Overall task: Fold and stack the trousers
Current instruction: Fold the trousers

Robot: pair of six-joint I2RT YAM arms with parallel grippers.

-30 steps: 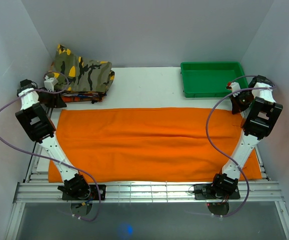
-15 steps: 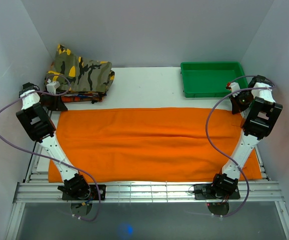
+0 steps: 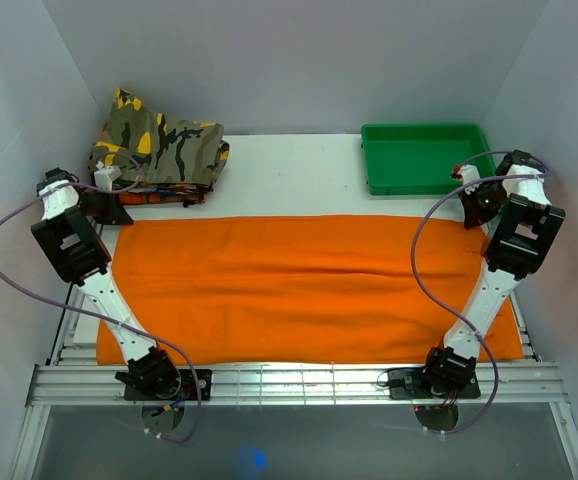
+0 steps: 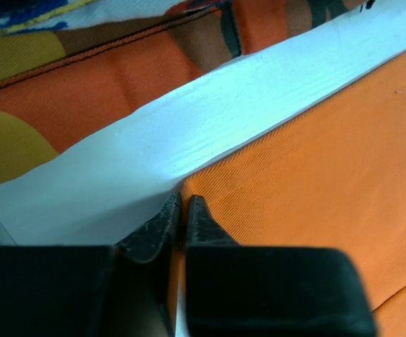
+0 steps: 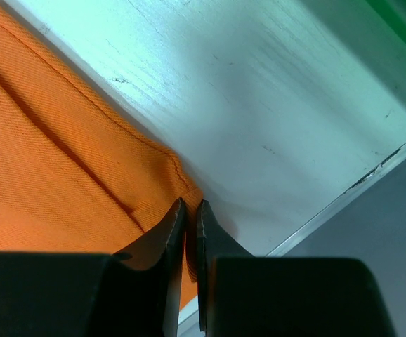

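Where trousers (image 3: 309,285) lie — flat twill rectangle.

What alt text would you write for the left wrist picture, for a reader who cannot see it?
The left hand, fingertips almost together, pinches a corner of the orange trousers, which lie flat on the white table. Beyond a bare strip of table, folded patterned fabric fills the top edge.
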